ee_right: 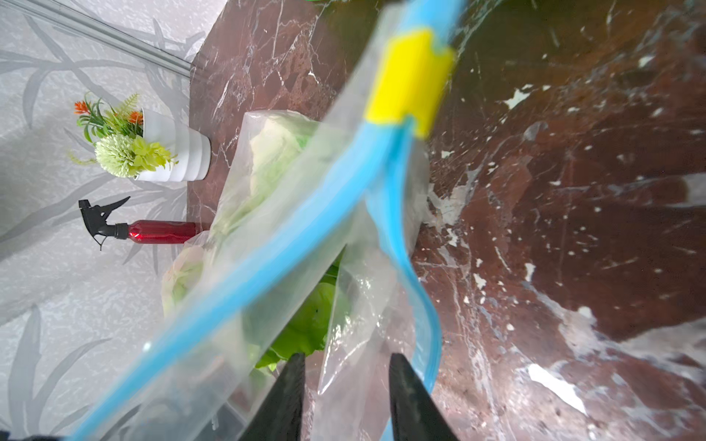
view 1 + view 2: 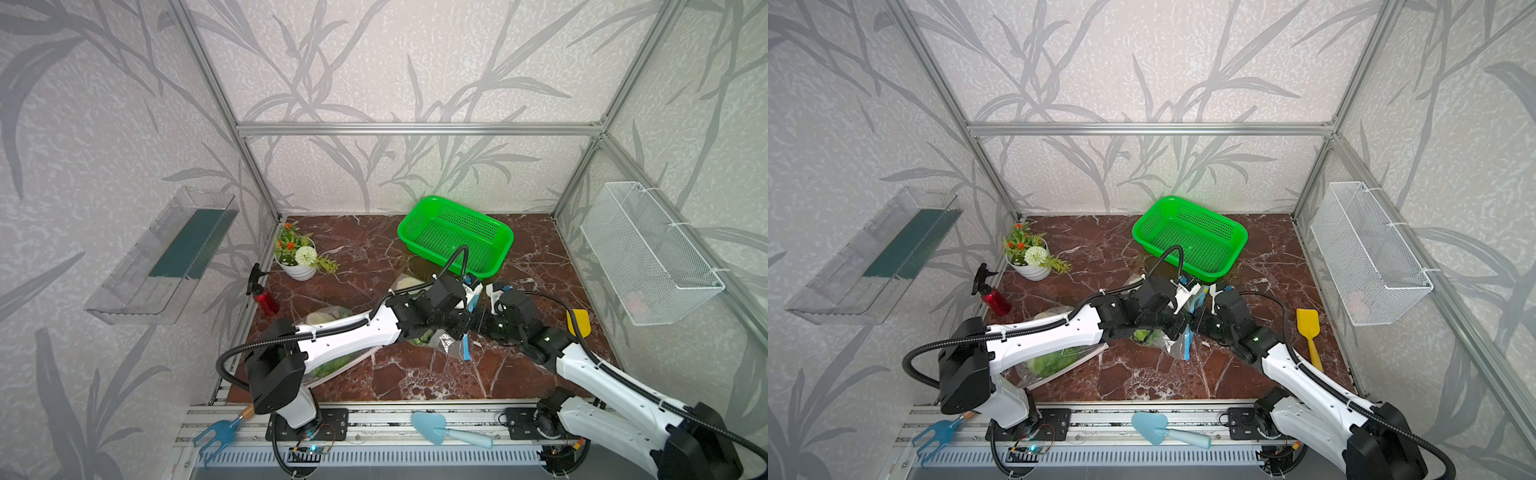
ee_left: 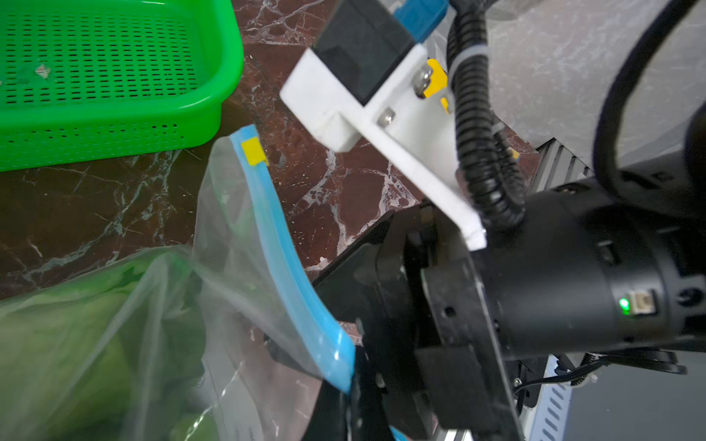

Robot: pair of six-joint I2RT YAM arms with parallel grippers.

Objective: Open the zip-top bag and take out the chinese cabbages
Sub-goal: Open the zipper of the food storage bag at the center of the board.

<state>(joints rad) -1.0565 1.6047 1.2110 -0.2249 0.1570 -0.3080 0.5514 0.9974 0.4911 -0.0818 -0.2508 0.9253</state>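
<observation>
Left arm's black gripper was clamped tight partway along the blue seal strip of the clear plastic zip-top bag. Right arm's black gripper stood with jaws apart, bag film hanging between its fingers, the small yellow slider farther along the strip. The crinkly pale-green chinese cabbages were inside the plastic, showing through, on the dark red marble tabletop near the perforated green plastic basket.
</observation>
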